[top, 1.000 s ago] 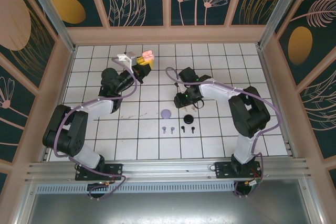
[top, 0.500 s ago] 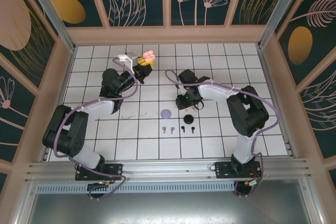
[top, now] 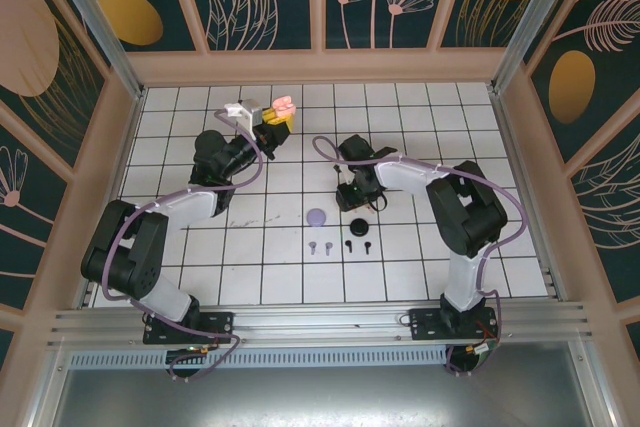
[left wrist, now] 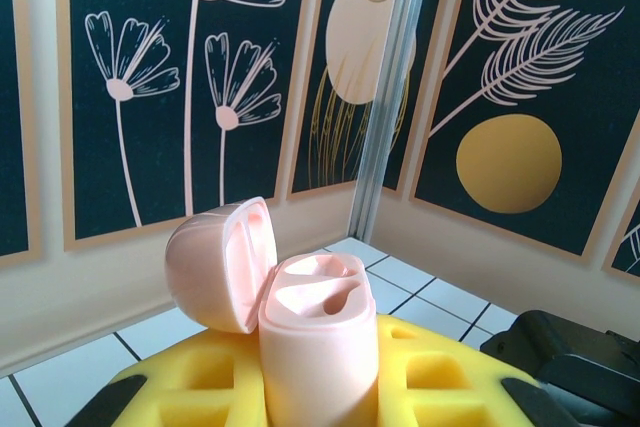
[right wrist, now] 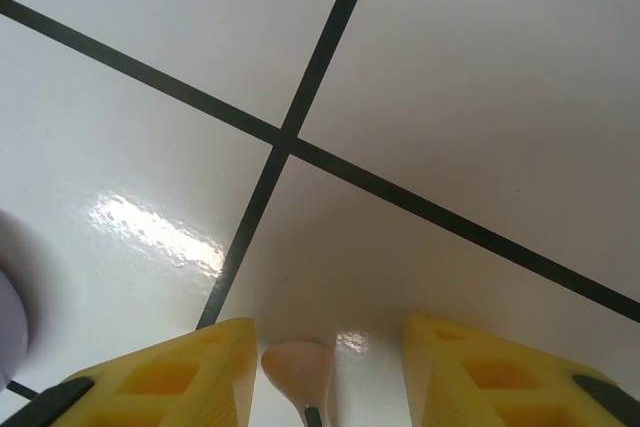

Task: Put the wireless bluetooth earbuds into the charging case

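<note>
Walls (top: 320,67) close the white tiled bench (top: 441,262) along the top, left and right of the overhead view. Broad bare tile lies in the upper right and along the lower edge.

The left pincer (top: 274,119), upper centre and near the top wall, is clamped on the pink charging case (top: 283,105). The case stands upright between the yellow fingers (left wrist: 190,387), lid hinged back to the left, both sockets open to view.

The right pincer (right wrist: 328,339) sits at the centre of the overhead view, low over the bench with its jaws apart. One pink earbud (right wrist: 298,369) lies on the tile between the two fingers, touching neither. A crossing of dark tile joints lies just above it in the wrist view.

Cases number three:
- the pink one, held
- a lilac case (top: 317,216)
- a black case (top: 359,226)

The lilac and black cases rest just below the right pincer, near each other but apart.

Earbuds that can be counted number six. Two lilac earbuds (top: 313,248) and two black earbuds (top: 350,246) lie in a short row at lower centre, with clear tile below them. The other two are pink.
</note>
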Controlling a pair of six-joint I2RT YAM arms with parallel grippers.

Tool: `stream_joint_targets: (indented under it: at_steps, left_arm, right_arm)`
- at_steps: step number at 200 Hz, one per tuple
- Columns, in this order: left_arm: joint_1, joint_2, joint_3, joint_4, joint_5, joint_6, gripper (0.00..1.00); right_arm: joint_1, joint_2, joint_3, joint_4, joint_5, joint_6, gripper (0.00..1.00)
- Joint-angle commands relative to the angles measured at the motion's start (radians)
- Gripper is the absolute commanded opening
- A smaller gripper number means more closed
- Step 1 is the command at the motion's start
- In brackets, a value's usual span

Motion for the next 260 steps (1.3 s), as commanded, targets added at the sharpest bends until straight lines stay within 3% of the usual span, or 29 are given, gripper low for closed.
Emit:
stream_joint_targets:
  at_steps: [1,260]
  left_arm:
    - [-0.008,0.002,0.032,0.012,0.009,-0.009,0.0]
    - [-0.009,-0.003,0.024,0.019,0.017,-0.015,0.0]
  right_arm:
    - [0.019,0.025,-0.023,-0.018,0.03,-0.007,0.42]
    - [0.094,0.081,-0.005,-0.079,0.145,0.141,0.37]
